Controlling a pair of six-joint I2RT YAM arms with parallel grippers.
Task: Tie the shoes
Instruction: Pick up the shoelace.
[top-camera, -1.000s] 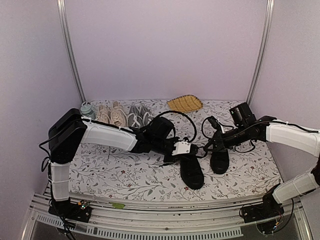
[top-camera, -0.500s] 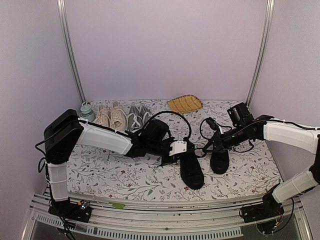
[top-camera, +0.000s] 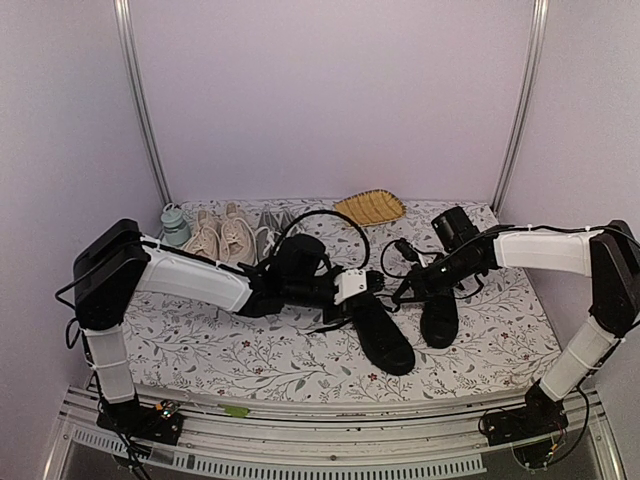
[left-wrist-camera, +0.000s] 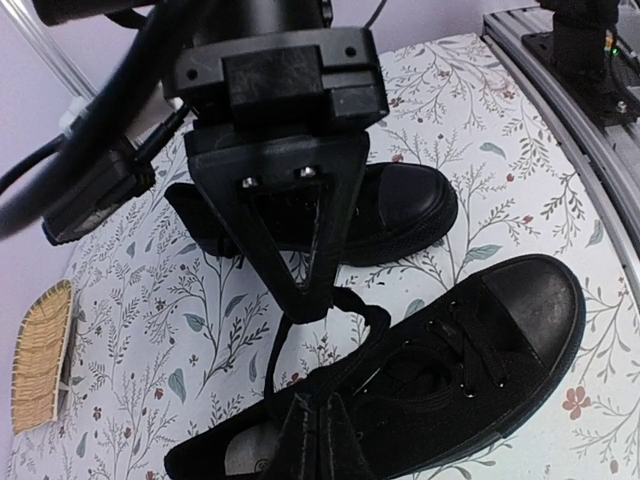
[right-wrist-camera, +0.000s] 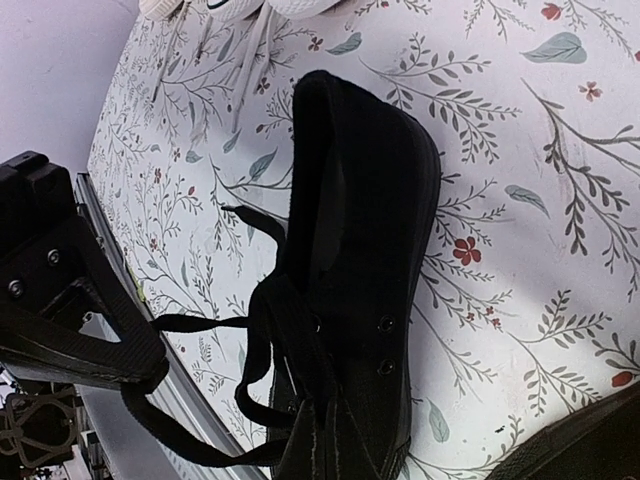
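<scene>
Now, the black shoes (top-camera: 385, 335) sit mid-table on the floral cloth (top-camera: 250, 350), toes toward the arms, left gripper (left-wrist-camera: 305, 298) and right gripper (right-wrist-camera: 135, 365) each pinching the nearer shoe's laces (right-wrist-camera: 200, 322) (jaws fully closed), woven basket (top-camera: 370, 208) behind, contents unclear.

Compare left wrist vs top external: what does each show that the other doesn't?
Only the left wrist view: the left claw pinched shut on a black lace just above the nearer shoe's opening, a detail too small to read from above. Only the top external view: the beige pair and the grey pair at the back left. Both show the two black shoes, the woven mat and the floral cloth.
</scene>
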